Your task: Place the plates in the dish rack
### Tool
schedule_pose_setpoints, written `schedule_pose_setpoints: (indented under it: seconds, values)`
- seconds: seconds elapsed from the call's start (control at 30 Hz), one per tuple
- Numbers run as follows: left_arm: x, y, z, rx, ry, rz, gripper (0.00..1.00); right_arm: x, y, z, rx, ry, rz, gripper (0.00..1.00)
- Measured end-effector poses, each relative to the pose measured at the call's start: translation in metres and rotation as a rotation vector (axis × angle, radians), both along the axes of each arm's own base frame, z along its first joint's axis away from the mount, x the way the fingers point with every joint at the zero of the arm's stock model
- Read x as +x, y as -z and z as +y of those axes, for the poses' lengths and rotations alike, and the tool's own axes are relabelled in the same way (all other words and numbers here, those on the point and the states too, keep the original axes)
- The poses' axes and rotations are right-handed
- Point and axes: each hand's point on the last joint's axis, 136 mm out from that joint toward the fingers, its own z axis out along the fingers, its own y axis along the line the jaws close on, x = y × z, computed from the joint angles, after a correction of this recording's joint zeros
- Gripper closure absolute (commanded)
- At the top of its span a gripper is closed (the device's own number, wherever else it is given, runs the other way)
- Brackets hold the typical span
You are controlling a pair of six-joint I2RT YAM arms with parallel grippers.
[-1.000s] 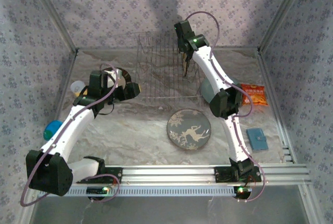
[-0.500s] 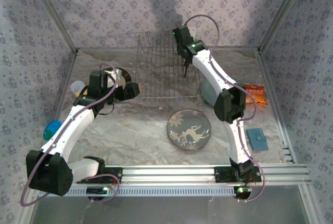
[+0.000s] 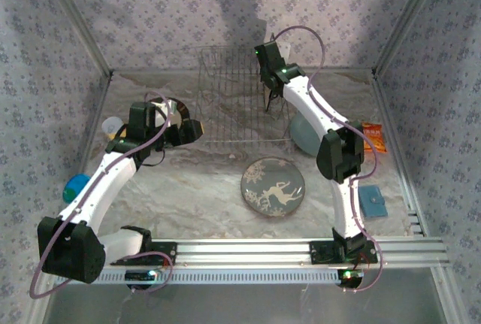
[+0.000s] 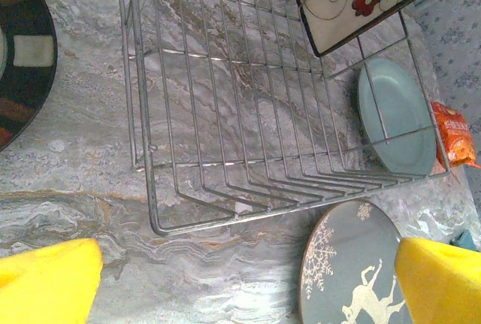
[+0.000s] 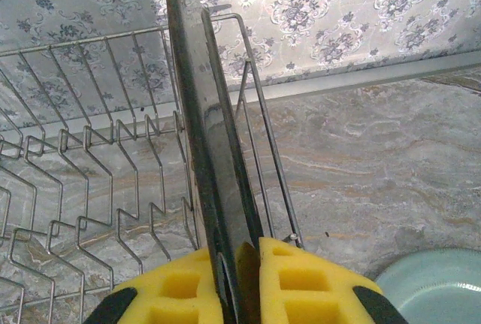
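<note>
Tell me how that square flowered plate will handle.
Probably stiff: the square flowered plate stands straight on edge in the right gripper. Its glossy rim may slip in that grip. Likely ceramic, so it could chip against the dish rack's wires.

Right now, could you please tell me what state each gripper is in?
Left gripper: open, holding nothing.
Right gripper: closed on the square plate, held edge-on.

The marbled table (image 3: 203, 181) carries a dish rack (image 3: 233, 106), deer plate (image 3: 273, 187), pale-blue plate (image 3: 301, 134), brown-rimmed plate (image 4: 28, 76) and orange packet (image 3: 373, 137).
</note>
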Motion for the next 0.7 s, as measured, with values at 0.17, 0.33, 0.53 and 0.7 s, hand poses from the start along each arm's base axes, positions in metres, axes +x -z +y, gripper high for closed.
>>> schedule_pose_setpoints:
  seconds: [0.17,0.33,0.53,0.7]
  values:
    - [0.000,0.000,0.000,0.000,0.000,0.000,0.01,0.000,0.000,0.000,0.007,0.004,-0.002,1.00]
    - [0.000,0.000,-0.001,-0.002,0.003,0.001,0.01,0.000,-0.002,0.000,0.007,0.005,-0.004,1.00]
    - [0.000,0.000,-0.001,-0.003,0.003,0.001,0.01,-0.001,-0.010,-0.005,0.004,0.009,0.006,1.00]
    - [-0.001,0.000,-0.001,-0.005,0.005,0.002,0.01,0.003,-0.018,-0.006,0.002,0.010,-0.001,1.00]
